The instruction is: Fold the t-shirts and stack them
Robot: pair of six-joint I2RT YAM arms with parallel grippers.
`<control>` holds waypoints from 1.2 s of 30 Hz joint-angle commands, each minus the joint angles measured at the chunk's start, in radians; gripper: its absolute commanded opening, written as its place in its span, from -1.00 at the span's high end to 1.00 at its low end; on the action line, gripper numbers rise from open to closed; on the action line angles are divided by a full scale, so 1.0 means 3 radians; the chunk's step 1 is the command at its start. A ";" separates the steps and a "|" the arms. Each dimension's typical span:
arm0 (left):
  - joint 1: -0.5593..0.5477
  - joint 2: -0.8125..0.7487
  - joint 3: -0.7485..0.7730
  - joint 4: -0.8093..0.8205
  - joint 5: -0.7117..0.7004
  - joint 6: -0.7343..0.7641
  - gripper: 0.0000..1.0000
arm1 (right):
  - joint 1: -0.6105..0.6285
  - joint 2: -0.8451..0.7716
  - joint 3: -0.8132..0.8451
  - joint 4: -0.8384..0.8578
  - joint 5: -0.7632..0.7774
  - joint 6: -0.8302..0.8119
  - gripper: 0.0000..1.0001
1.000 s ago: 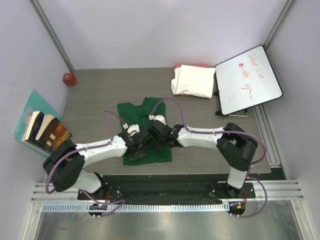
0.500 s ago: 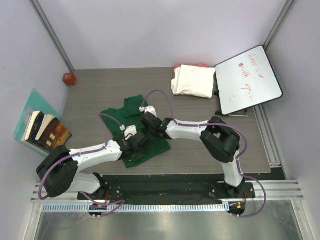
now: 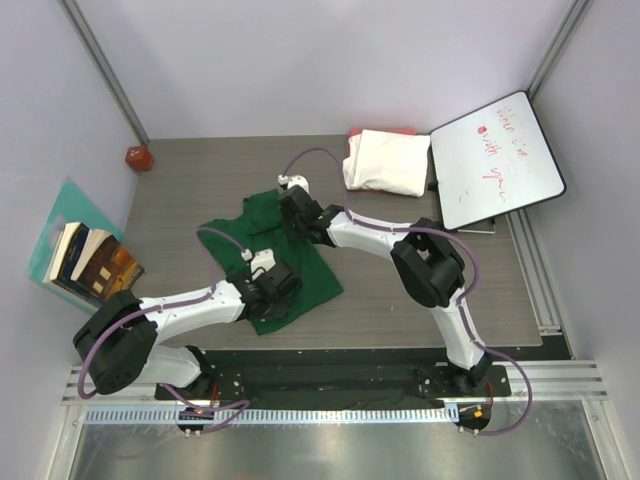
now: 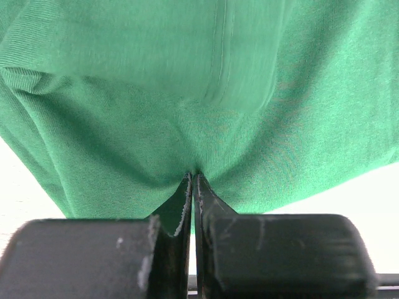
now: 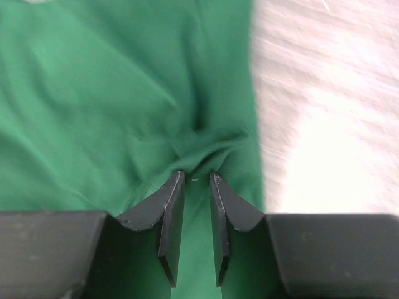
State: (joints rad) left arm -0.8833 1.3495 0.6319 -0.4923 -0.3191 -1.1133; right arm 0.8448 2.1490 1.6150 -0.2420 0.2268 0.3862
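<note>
The dark green t-shirt [image 3: 315, 270] lies rumpled on the middle of the table. My left gripper [image 3: 276, 284] is shut on a pinch of its cloth near the shirt's near edge; in the left wrist view the jaws [image 4: 193, 175] meet on the green cloth [image 4: 187, 93]. My right gripper [image 3: 297, 211] is part open over the shirt's far part; in the right wrist view the jaws [image 5: 196, 175] stand narrowly apart with bunched green cloth [image 5: 112, 93] beneath them. The cream-white folded bundle [image 3: 388, 162] sits at the back right, with a red-pink cloth edge [image 3: 382, 132] beneath it.
A whiteboard [image 3: 495, 160] with red writing leans at the back right. A small red object [image 3: 138, 157] sits at the back left corner. Books [image 3: 92, 262] on a teal sheet [image 3: 62, 215] lie off the table's left edge.
My right gripper has moved from the shirt's middle toward the back over the cloth. My left gripper has stayed near the front edge, still holding cloth.
</note>
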 commanded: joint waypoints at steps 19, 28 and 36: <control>-0.0026 0.0119 -0.0209 -0.0057 0.0159 0.0096 0.62 | -0.0019 -0.0534 0.0189 -0.0267 -0.0403 -0.0035 0.36; -0.0026 -0.0381 0.0036 -0.0307 -0.0316 0.0178 0.01 | 0.0206 -0.1196 -0.1548 0.0295 -0.0337 0.0374 0.98; 0.0122 -0.0367 0.0496 -0.0563 -0.0634 0.0392 0.00 | 0.0354 -0.0864 -0.1589 0.0393 -0.0367 0.0405 0.98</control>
State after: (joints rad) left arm -0.8715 1.2316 0.7086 -0.6201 -0.4252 -1.0405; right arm 0.9321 1.8606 1.1282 -0.1959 0.1162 0.4820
